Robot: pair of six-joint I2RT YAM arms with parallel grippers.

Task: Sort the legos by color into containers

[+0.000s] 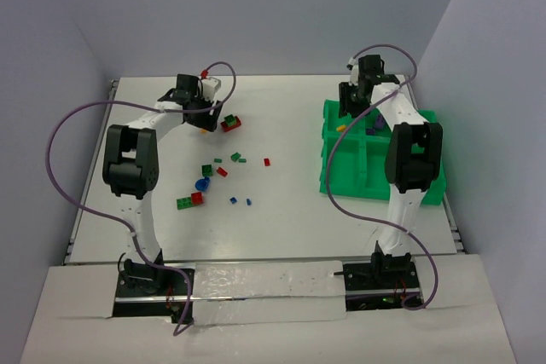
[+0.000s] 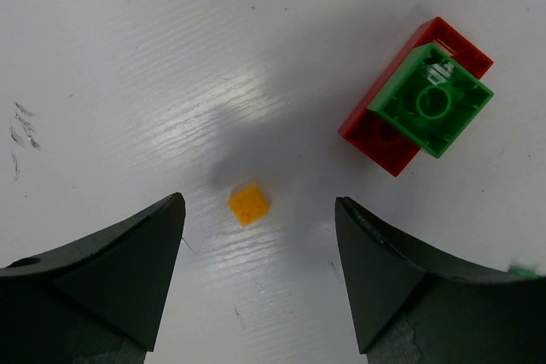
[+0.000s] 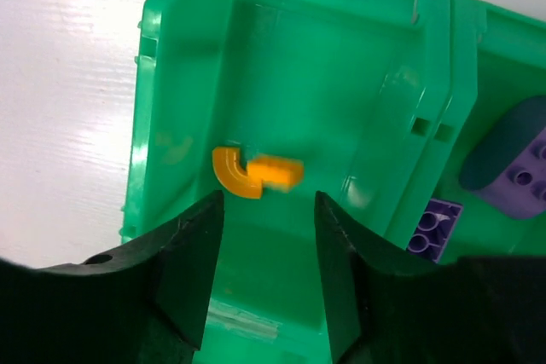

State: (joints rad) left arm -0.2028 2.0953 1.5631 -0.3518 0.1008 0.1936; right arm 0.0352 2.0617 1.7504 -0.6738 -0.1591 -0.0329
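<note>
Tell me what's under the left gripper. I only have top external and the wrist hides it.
Observer: The left wrist view shows one small orange brick on the table. It sits between the open fingers of the left gripper, clear of both.
Operator: Right gripper carrying anything?
Observer: No. The right gripper is open and empty, above a compartment of the green tray.
Operator: What's in that compartment?
Observer: Two orange pieces, one curved and one blocky, side by side.
</note>
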